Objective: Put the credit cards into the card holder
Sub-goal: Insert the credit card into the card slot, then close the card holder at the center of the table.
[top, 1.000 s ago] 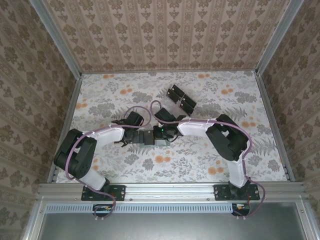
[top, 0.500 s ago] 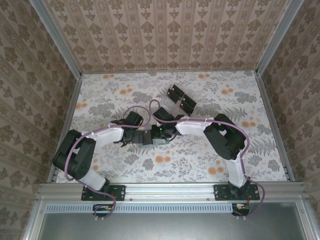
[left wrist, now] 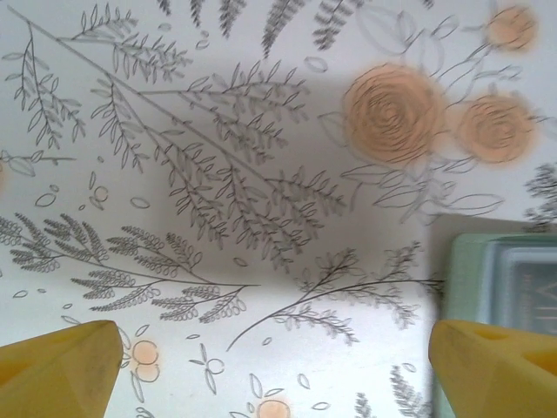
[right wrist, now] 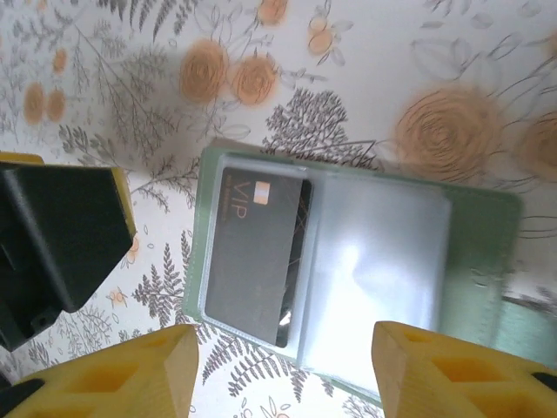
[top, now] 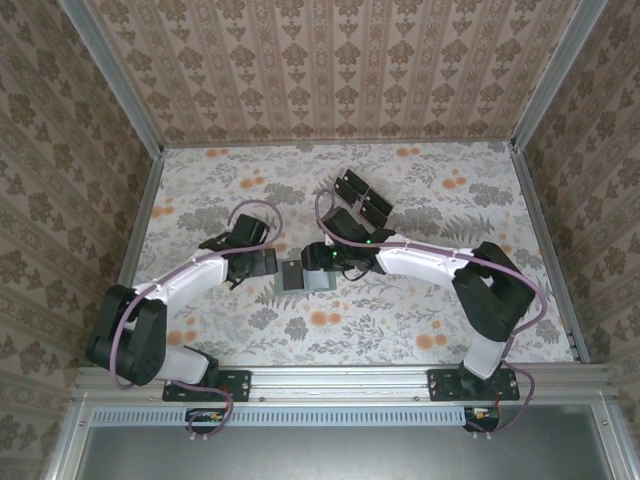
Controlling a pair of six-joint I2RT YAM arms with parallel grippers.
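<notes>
Card holder (top: 316, 281) lies flat on the desk (top: 420, 320), one black credit card (right wrist: 257, 252) showing in it, directly beneath your right pincer (right wrist: 291, 374), whose jaws stand apart and grip nothing. Your left pincer (left wrist: 278, 374) gapes wide and empty, just beside the holder's edge.

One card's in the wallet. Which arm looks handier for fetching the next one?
Right, probably. The spare cards lie at the far side, right of centre, nearer the right gripper, open above the wallet. The left gripper, also open, sits left of the wallet, farther from them.
</notes>
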